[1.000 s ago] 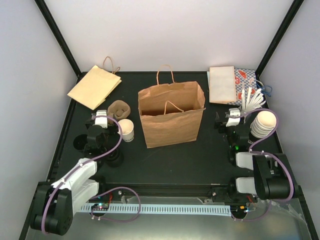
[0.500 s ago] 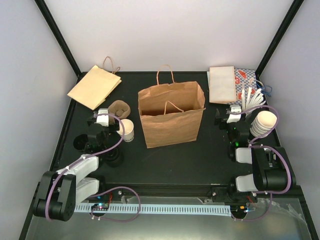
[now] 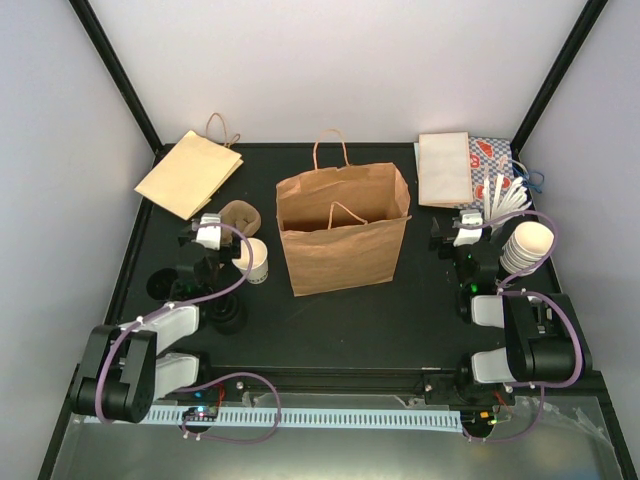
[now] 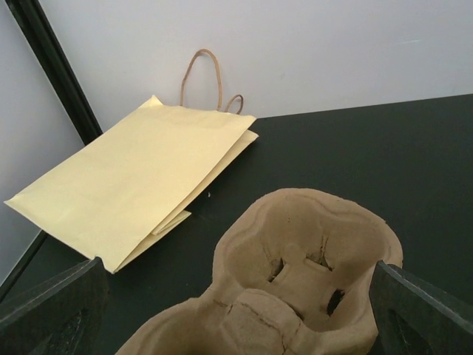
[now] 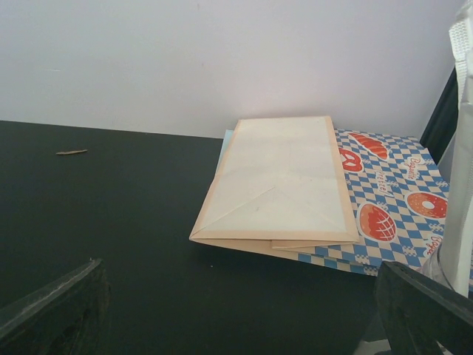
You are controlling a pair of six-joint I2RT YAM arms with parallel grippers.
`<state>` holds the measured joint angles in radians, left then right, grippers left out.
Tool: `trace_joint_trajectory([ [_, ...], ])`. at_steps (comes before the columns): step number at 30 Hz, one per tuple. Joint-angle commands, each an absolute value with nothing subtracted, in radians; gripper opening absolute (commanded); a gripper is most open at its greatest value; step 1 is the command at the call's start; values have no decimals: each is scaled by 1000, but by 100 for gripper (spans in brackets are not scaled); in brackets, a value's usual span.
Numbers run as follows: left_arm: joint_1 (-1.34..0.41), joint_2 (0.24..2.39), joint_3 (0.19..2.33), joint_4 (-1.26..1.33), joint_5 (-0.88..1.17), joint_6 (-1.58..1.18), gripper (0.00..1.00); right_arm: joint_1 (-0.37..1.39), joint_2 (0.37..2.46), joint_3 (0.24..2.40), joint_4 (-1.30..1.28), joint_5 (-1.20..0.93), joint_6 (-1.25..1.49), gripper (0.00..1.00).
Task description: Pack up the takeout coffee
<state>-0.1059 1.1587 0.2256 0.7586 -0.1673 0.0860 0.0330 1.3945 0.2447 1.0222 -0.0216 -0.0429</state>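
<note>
The takeout coffee (image 3: 252,259), a small white paper cup, stands upright on the black table, left of the open brown paper bag (image 3: 343,232). My left gripper (image 3: 207,234) hovers just left of the cup, open and empty. In the left wrist view the left gripper (image 4: 236,299) has its dark fingers (image 4: 52,310) spread on either side of the brown cup carrier (image 4: 310,259); the cup is out of that view. My right gripper (image 3: 462,232) is open and empty at the right, and in its own view the right gripper (image 5: 240,299) faces flat bags.
A flat yellow bag (image 3: 188,172) lies at the back left, with the cup carrier (image 3: 238,214) in front of it. Flat white (image 5: 281,181) and blue-checked (image 5: 388,203) bags lie at the back right, beside white utensils (image 3: 507,200). A stack of cream cups (image 3: 527,247) stands beside the right arm.
My left gripper has shifted slightly toward the back, nearer the cup carrier. The right gripper has also edged back a little. The cup and bag have not moved.
</note>
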Motion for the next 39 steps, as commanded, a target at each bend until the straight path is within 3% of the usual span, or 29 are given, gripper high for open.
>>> trace_joint_trajectory([
  [1, -98, 1187, 284, 794, -119, 112, 99, 29, 1395, 258, 1057, -10, -36, 100],
  [12, -90, 1321, 300, 907, -90, 124, 99, 27, 1395, 258, 1057, -9, -36, 100],
  [32, -45, 1367, 363, 828, -19, 95, 99, 29, 1394, 258, 1057, -10, -36, 100],
  [39, -37, 1395, 288, 993, 4, 98, 99, 28, 1395, 258, 1057, -9, -37, 100],
])
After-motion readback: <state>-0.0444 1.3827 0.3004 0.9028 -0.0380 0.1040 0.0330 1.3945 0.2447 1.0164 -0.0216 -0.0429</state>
